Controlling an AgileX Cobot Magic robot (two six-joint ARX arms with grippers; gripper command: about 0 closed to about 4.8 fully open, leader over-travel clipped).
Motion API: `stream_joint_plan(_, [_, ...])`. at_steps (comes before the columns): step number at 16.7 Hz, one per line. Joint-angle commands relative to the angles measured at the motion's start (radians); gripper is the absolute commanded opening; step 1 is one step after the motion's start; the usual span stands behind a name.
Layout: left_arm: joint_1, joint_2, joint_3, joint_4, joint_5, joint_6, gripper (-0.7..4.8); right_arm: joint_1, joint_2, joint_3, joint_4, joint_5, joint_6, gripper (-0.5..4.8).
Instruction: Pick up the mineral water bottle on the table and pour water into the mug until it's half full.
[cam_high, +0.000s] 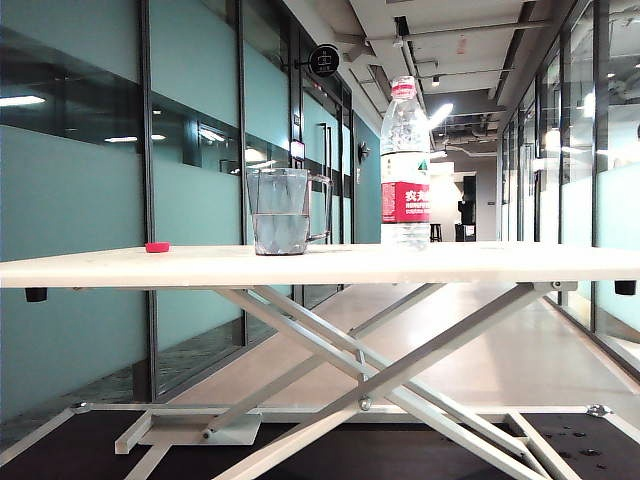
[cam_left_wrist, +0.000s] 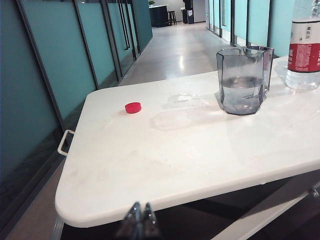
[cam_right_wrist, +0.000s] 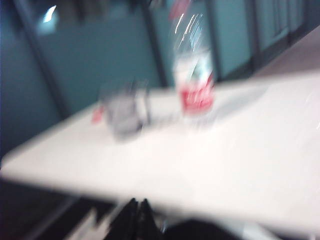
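The mug already looked about half full, so the step in hand seemed to be backing away; doing it well meant keeping clear of the mineral water bottle, which stood upright on the table just beside the mug, a loose red cap lying well to the mug's other side. Both the left gripper and the right gripper hung off the table's near edge, jaws together, holding nothing.

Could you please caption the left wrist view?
Shut left gripper off the table; mug half full, bottle, loose red cap.
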Motion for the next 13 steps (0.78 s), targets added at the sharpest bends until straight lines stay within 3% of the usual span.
stream_joint_plan(1, [-0.002, 0.001, 0.002, 0.01, 0.013, -0.007, -0.05, 0.0, 0.04, 0.051, 0.015, 0.008, -0.007, -0.09])
stream_joint_plan(2, [-0.001, 0.001, 0.002, 0.009, 0.039, -0.007, -0.05, -0.001, 0.08, 0.073, 0.016, -0.004, -0.02, 0.0])
stream_joint_plan(4, [-0.001, 0.001, 0.002, 0.008, 0.05, -0.011, -0.05, 0.0, 0.242, 0.137, 0.086, -0.005, -0.058, 1.61])
stream_joint_plan(6, [-0.001, 0.001, 0.002, 0.002, 0.05, -0.011, -0.05, 0.0, 0.419, 0.198, 0.201, -0.036, -0.072, 1.96])
stream_joint_plan(8, [-0.001, 0.0, 0.002, -0.005, 0.05, -0.022, -0.05, 0.013, 0.604, 0.267, 0.272, -0.056, -0.113, 3.31])
stream_joint_plan(9, [-0.001, 0.0, 0.002, -0.014, 0.05, -0.022, -0.05, 0.027, 0.738, 0.322, 0.316, -0.059, -0.119, 4.36])
stream_joint_plan(10, [-0.001, 0.0, 0.002, -0.02, 0.05, -0.022, -0.05, 0.045, 0.841, 0.369, 0.351, -0.068, -0.137, 4.79])
stream_joint_plan(13, [-0.002, 0.0, 0.002, -0.031, 0.072, -0.025, -0.05, 0.076, 1.091, 0.496, 0.422, -0.075, -0.194, 4.79])
